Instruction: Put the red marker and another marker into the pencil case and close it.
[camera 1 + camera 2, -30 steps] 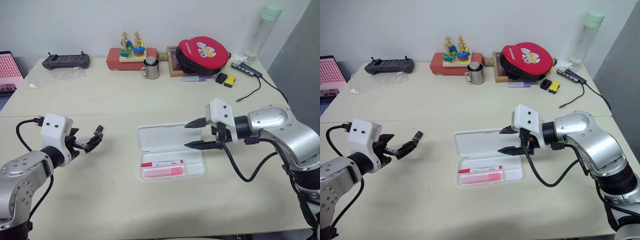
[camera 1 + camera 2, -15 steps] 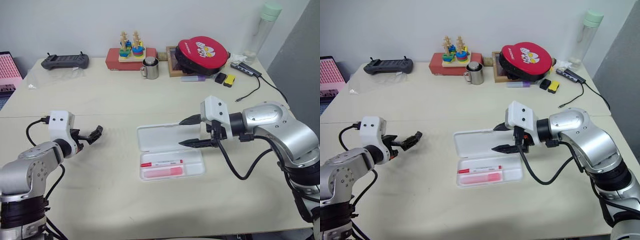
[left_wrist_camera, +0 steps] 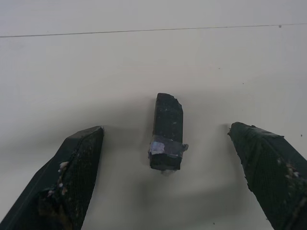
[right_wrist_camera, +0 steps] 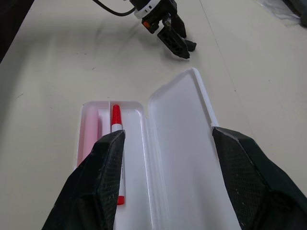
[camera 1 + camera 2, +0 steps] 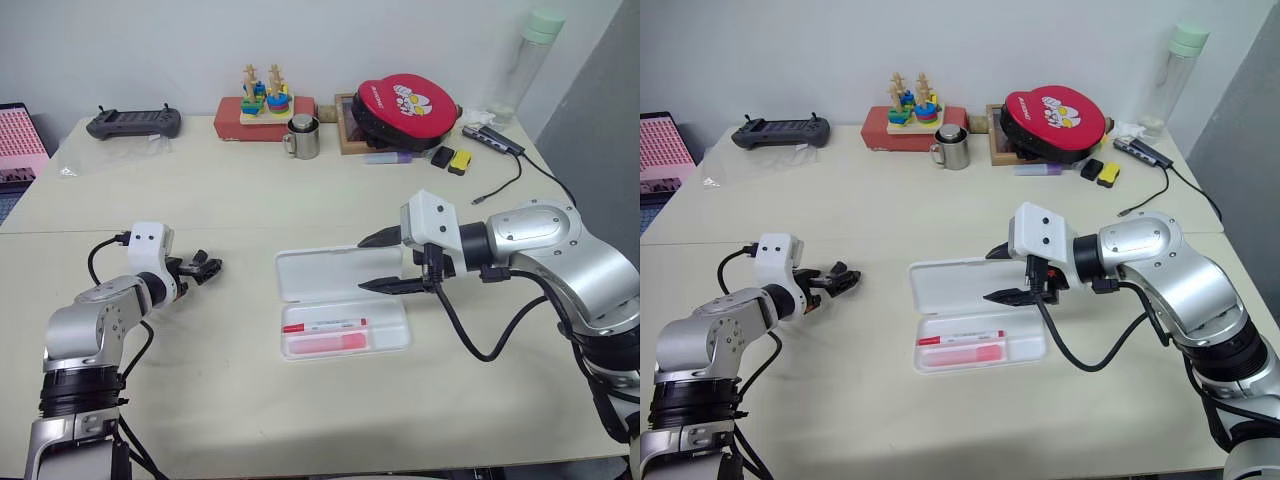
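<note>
The pencil case (image 5: 392,316) lies open on the table, its lid (image 5: 330,272) flat on the far side. In its tray lie the red marker (image 5: 323,326) and, in front of it, the pale pink highlighter (image 5: 325,344). My right gripper (image 5: 363,263) hovers open over the lid's right end, holding nothing; in its wrist view the lid (image 4: 177,143) sits between the fingers, beside the red marker (image 4: 116,143) and the highlighter (image 4: 90,134). My left gripper (image 5: 207,268) is open and low over the table left of the case, with a small dark taped block (image 3: 166,132) on the table between its fingers.
Along the far edge stand a game controller (image 5: 134,122), a stacking toy on a red box (image 5: 262,100), a metal mug (image 5: 301,136), a red round pad (image 5: 405,105), a purple marker (image 5: 385,157) and a bottle (image 5: 528,60). A cable (image 5: 500,185) trails at the right.
My left arm has come forward and down, bringing its open gripper close to the table and nearer the case. The right gripper has stayed over the lid.
</note>
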Motion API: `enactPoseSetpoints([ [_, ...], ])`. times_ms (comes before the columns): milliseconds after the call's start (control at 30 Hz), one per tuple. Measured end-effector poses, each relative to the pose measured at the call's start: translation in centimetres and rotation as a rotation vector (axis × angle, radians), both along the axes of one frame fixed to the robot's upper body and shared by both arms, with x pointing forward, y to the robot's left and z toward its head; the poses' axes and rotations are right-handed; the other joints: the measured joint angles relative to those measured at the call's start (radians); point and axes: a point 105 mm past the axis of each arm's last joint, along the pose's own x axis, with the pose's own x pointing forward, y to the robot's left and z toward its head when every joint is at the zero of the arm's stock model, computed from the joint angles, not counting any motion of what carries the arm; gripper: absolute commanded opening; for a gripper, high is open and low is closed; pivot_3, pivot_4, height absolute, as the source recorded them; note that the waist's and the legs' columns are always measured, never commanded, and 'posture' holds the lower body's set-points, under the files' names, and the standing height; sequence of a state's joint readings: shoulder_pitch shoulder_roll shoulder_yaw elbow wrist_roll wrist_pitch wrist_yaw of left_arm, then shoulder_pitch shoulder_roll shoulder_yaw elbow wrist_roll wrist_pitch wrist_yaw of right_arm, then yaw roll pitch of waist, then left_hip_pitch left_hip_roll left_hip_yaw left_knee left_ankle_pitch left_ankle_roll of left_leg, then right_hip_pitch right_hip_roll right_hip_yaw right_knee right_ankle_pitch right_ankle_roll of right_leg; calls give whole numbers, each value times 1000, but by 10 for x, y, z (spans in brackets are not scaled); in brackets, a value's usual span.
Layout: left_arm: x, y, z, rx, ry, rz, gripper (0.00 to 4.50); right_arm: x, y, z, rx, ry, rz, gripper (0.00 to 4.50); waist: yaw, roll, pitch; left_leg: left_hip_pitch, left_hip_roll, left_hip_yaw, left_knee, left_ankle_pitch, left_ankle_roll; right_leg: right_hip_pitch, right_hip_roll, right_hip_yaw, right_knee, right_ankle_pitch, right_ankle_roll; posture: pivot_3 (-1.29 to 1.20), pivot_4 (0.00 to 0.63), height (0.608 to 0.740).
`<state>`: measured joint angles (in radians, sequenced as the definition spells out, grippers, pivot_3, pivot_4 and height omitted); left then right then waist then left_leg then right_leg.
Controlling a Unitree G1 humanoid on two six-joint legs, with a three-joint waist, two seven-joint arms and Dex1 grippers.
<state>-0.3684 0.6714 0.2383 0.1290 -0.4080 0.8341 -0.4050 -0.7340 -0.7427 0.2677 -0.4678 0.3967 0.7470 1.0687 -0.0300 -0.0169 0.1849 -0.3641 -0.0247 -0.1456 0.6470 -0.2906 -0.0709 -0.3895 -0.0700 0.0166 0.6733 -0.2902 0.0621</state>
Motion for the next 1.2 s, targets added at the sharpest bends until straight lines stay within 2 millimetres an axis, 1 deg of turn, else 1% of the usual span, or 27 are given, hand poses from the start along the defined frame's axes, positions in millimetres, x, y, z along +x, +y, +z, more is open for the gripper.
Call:
enactPoseSetpoints([
  [33,1,0,-1,6,0,-1,4140,0,0,0,0,0,0,2935,0,0,0,0,0,0,0,0,0,0,0,0,1,0,0,0,150,740],
  [67,1,0,-1,14,1,-1,4137,0,0,0,-1,0,-1,2935,0,0,0,1,0,0,0,1,-1,0,0,0,2,0,0,0,150,740],
  [100,3,1,-2,26,2,-1,3954,0,0,0,-1,0,-1,2935,0,0,0,1,0,-1,0,1,-1,0,0,0,3,0,0,0,150,740],
  [200,5,3,-4,69,0,-3,3289,0,0,0,-3,-3,-2,2935,0,0,0,2,0,-2,0,1,-1,0,0,0,5,0,0,0,150,740],
  [233,5,2,-4,76,-1,-10,3143,0,0,0,-4,-3,-3,2935,-1,0,0,2,-1,-2,0,1,-1,0,0,-1,5,0,-1,0,150,740],
  [433,6,-3,-4,117,-10,-57,1813,1,0,-1,-13,-8,-7,2935,-1,0,0,2,0,-3,0,1,-1,0,0,-1,6,0,-1,0,150,740],
  [467,6,-3,-4,119,-11,-57,1726,1,0,-2,-15,-9,-9,2935,-1,0,0,2,0,-3,0,1,-1,0,0,-1,6,0,-1,0,150,740],
  [500,6,-3,-4,123,-11,-56,1464,1,0,-2,-15,-9,-9,2935,-1,0,0,2,0,-3,0,1,-1,0,0,-1,6,0,-1,0,150,740],
  [533,6,-2,-4,129,-12,-54,1365,1,0,-2,-16,-9,-9,2935,-2,0,0,2,0,-3,0,1,-1,0,0,-1,6,0,-1,0,150,740],
  [633,6,-1,-4,139,-13,-51,676,1,0,-2,-16,-9,-9,2935,-4,0,0,2,0,-3,0,1,-1,0,1,-1,6,0,-1,0,150,740],
  [700,6,0,-4,146,-13,-45,445,1,0,-2,-16,-9,-9,2935,-5,0,0,2,0,-4,0,1,-1,0,1,-1,6,0,-1,0,150,740],
  [900,3,2,-3,165,-17,-29,438,1,0,-2,-16,-9,-8,2935,-5,0,0,1,0,-3,0,1,-1,-1,1,-1,5,0,-1,0,150,740],
  [1033,-2,8,-3,169,-14,3,438,1,0,-2,-16,-11,-5,2935,-5,0,0,1,0,-3,0,1,-2,-1,1,-1,5,0,-1,0,150,740],
  [1067,-4,9,-2,170,-15,7,438,1,0,-2,-16,-11,-4,2935,-5,0,0,1,0,-3,0,1,-2,-2,1,-1,5,0,-1,0,150,740],
  [1133,-15,9,0,181,-13,-5,438,0,-3,-4,-28,-3,-6,2935,-6,0,0,0,0,-3,0,1,-2,-2,1,0,4,0,-1,0,150,740],
  [1200,-26,7,7,196,-17,-40,438,0,-6,-6,-41,2,-8,2935,-3,-1,0,-2,1,-3,-1,2,-4,-5,1,0,4,0,-1,0,150,740],
])
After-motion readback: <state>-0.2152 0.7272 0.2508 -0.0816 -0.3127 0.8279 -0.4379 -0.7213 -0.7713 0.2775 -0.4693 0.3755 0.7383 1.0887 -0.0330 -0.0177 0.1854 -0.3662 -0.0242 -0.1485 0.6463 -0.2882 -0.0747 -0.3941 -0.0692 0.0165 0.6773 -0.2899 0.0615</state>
